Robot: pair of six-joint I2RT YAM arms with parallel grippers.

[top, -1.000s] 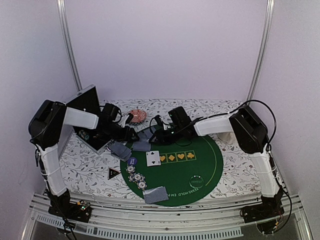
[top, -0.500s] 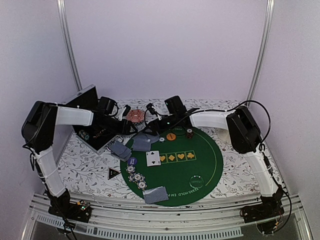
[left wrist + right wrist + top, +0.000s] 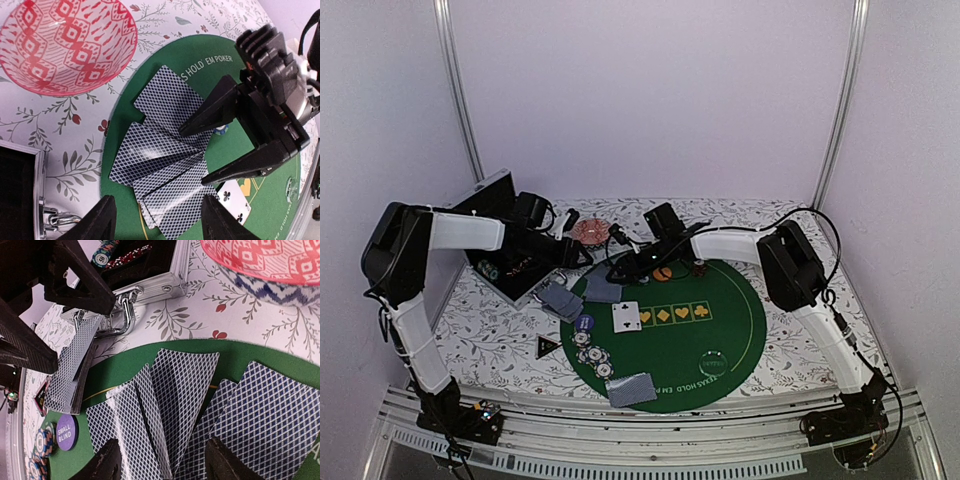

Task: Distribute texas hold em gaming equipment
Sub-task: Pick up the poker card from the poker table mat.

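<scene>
Several face-down playing cards (image 3: 165,165) with blue lattice backs lie fanned on the green mat's (image 3: 720,320) far left edge, also in the right wrist view (image 3: 175,400). My left gripper (image 3: 160,225) hovers open over the fan, nothing between its fingers. My right gripper (image 3: 162,465) faces it from the other side, also open and empty, its black fingers (image 3: 210,112) reaching over the same cards. A stacked deck (image 3: 70,370) lies just off the mat. Striped chips (image 3: 592,355), a purple small-blind disc (image 3: 66,431) and a face-up club card (image 3: 627,317) sit on the mat.
A pink patterned dish (image 3: 65,45) stands beyond the cards. An open metal-edged case (image 3: 500,245) holding chips is at the left. Another face-down card pile (image 3: 632,388), a black triangle marker (image 3: 547,347), a clear disc (image 3: 713,362) and an orange disc (image 3: 663,272) lie around the mat.
My right gripper has swung left over the fanned cards and opened wider, uncovering an orange disc and a chip. My left gripper drew back slightly toward the case.
</scene>
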